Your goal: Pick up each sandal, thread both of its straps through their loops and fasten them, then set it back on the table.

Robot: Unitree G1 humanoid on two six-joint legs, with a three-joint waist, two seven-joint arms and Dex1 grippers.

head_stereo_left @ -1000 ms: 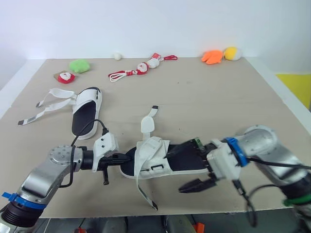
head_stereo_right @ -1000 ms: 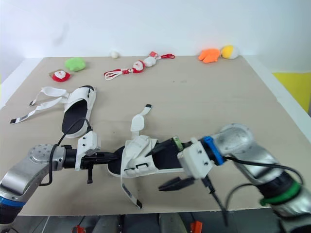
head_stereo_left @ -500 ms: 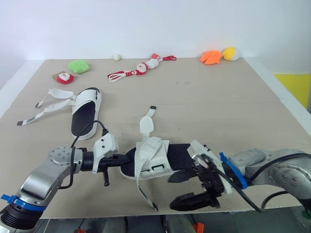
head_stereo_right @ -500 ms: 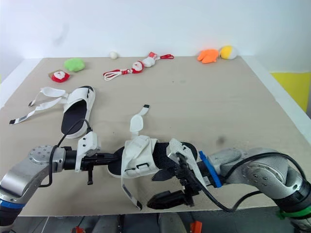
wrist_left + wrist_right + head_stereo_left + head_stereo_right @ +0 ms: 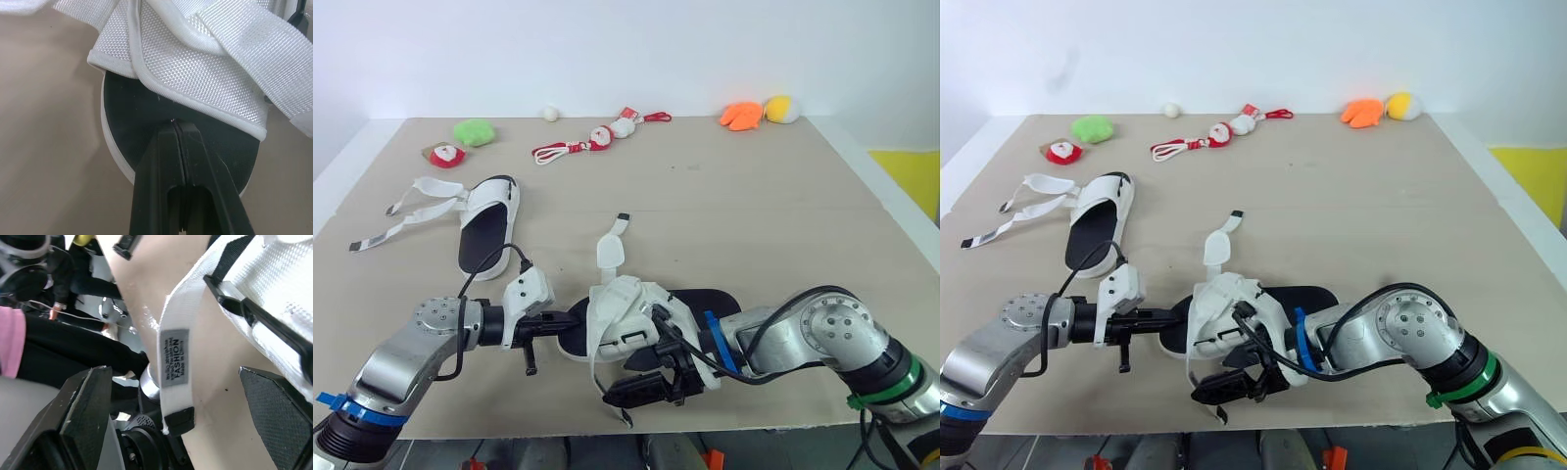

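The near sandal [image 5: 636, 315], white with a black sole, lies close to the table's front edge. My left gripper [image 5: 566, 323] is shut on its toe end, the fingertips [image 5: 166, 134] pressed together at the black insole [image 5: 146, 105]. My right gripper [image 5: 623, 380] is open beside the sandal's front side. A loose white strap [image 5: 174, 355] with a grey label hangs between its wide-apart fingers [image 5: 85, 406]. Another strap [image 5: 610, 245] sticks up from the upper. The second sandal [image 5: 487, 220] lies at the far left, its straps [image 5: 406, 211] spread out flat.
Small toys line the back of the table: a green plush [image 5: 473, 131], a red figure [image 5: 442, 155], a Santa rope toy [image 5: 597, 137], a white ball [image 5: 549, 114], and orange and yellow plush [image 5: 759, 111]. The table's front edge [image 5: 509, 431] is just below both grippers.
My right gripper has swung left along the front edge, from the sandal's heel end to the loose strap by the upper. The left gripper and sandal have stayed put.
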